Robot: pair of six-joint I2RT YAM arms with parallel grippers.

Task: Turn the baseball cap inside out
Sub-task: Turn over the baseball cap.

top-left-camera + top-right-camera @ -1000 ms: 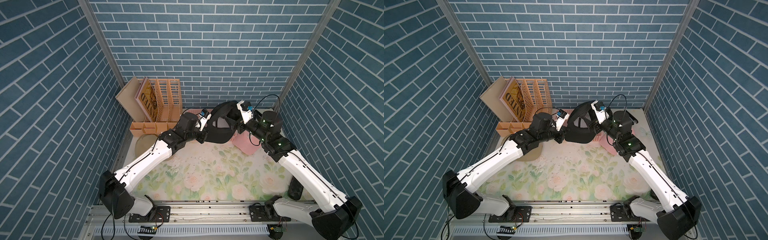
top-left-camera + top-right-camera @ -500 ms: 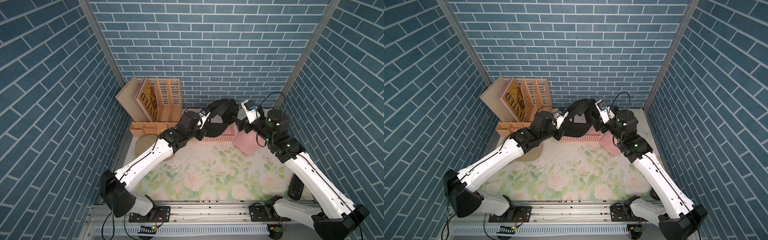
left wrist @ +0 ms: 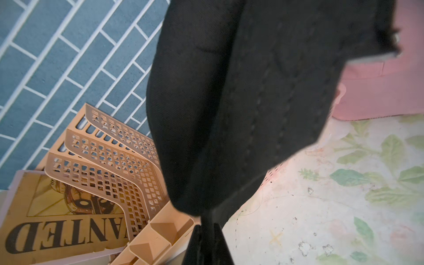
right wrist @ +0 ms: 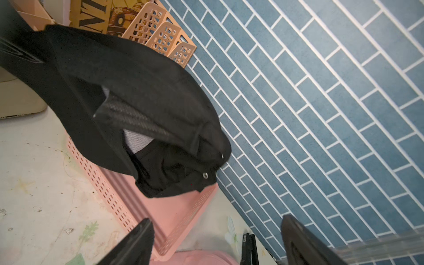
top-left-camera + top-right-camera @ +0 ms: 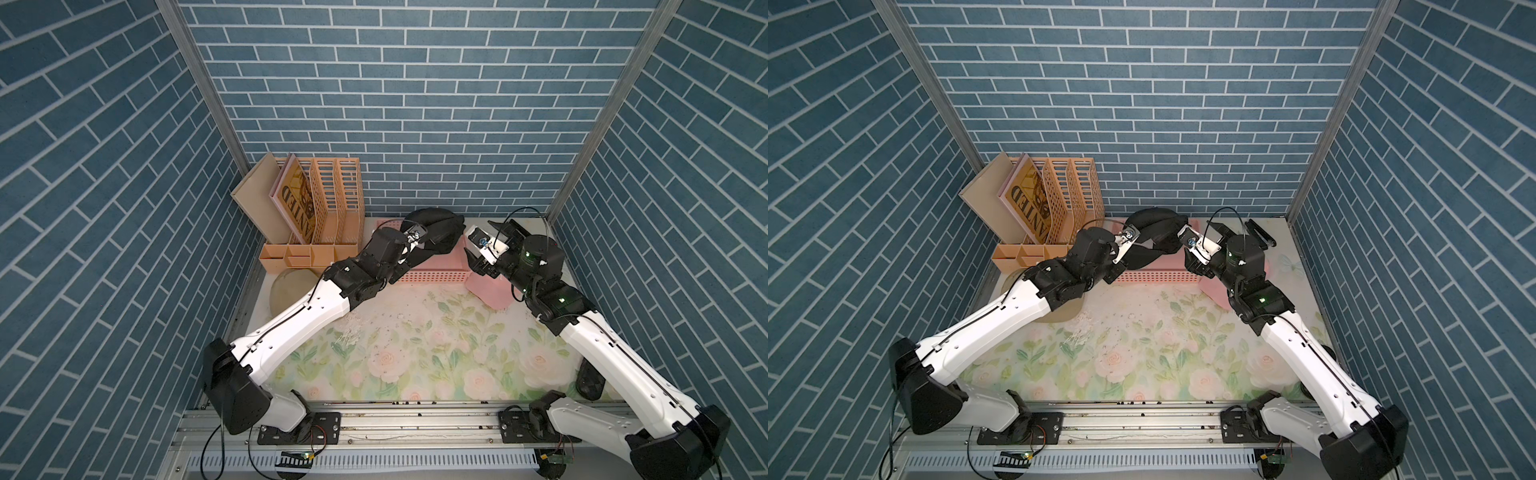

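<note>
Over pink basket (image 5: 432, 276), cap (image 5: 436, 228) clamped in left tool (image 3: 206, 229); right tool (image 4: 216, 220) agape, apart.

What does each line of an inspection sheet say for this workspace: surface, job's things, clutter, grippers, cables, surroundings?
Surface: floral mat, scuffed and speckled.
Job's things: black baseball cap hangs above pink basket.
Clutter: orange file rack, WANTED book, beige rounded item, pink item beside the basket.
Grippers: left gripper shut on the cap; right gripper open, apart from it.
Cables: black cable loops over right wrist.
Surroundings: blue brick-pattern walls.
</note>
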